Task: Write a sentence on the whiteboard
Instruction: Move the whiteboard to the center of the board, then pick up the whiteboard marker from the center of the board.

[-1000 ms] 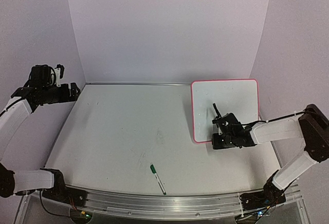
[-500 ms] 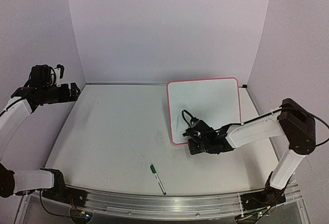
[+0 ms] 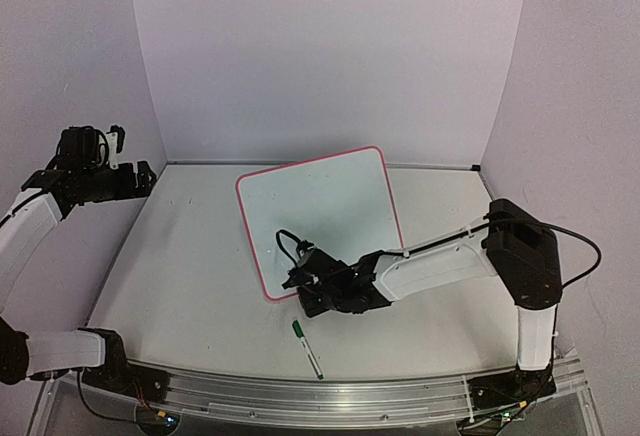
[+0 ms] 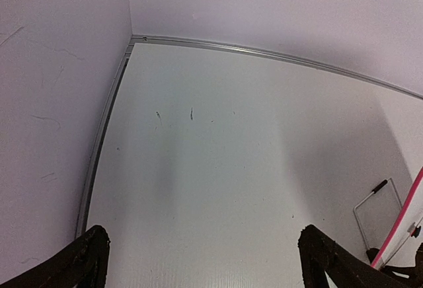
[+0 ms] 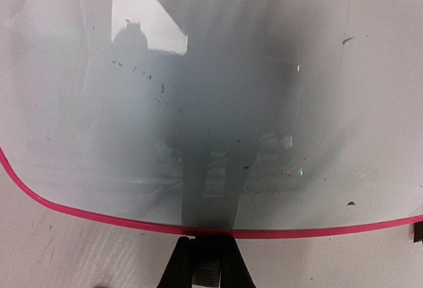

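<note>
The whiteboard (image 3: pixel 320 206), white with a pink-red rim, lies tilted on the middle of the table. In the right wrist view the whiteboard (image 5: pixel 218 103) fills the frame, with only dark specks and reflections on it. No sentence shows. My right gripper (image 3: pixel 302 286) reaches in from the right and is shut on the board's near rim. In its own view the right gripper (image 5: pixel 208 253) has its jaws pressed together at the pink edge. My left gripper (image 3: pixel 135 178) hovers open at the far left, well away from the board. Nothing is between its fingers (image 4: pixel 92 248).
A green-capped marker (image 3: pixel 306 347) lies on the table just in front of the right gripper. Lilac walls close in the table on three sides. A metal rail (image 3: pixel 330 391) runs along the near edge. The board's rim (image 4: pixel 403 225) and a thin wire stand (image 4: pixel 377 202) show at the right of the left wrist view.
The right gripper has dragged the whiteboard from the right side of the table to the middle, turning it a little. The left arm and the marker have not moved.
</note>
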Robot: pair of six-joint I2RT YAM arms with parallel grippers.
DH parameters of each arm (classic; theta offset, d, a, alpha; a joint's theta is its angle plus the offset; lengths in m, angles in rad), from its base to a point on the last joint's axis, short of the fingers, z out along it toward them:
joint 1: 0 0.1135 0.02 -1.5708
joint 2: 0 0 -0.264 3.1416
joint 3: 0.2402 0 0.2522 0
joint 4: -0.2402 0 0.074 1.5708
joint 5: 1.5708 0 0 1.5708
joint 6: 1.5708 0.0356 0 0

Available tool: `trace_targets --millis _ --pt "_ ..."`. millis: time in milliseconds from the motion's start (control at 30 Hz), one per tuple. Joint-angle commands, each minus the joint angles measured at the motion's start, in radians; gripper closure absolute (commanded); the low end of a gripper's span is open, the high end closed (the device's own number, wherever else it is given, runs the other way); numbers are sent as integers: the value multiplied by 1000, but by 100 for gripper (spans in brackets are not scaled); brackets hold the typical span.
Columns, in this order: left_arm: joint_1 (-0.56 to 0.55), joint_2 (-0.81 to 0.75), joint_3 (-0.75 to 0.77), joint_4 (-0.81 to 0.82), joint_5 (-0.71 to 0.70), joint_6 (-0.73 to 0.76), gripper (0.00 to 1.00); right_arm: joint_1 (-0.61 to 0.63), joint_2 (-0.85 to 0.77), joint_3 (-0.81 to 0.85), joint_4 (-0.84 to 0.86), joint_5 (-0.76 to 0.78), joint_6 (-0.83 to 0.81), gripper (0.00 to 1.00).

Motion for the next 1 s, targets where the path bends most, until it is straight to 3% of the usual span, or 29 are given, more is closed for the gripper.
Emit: trace_targets --millis 0,67,200,367,533,667,967 --pt "-3 0 0 33 5 14 0 54 41 70 12 -122 11 100" --pt "-3 -2 0 32 6 14 0 56 33 69 5 -122 17 92" --pt "-3 -3 -2 31 19 15 0 75 -30 32 1 -117 0 63" --pt "-3 -1 -6 35 23 14 0 128 -143 -51 -34 -103 18 44" --pt "-3 6 -6 35 45 4 1 203 -163 -60 -156 -117 30 43" --pt "-3 15 2 31 86 -16 1 251 -126 -35 -261 -107 73 48" --pt "-5 -1 -22 62 258 -166 4 256 -86 -34 -289 -156 130 53"
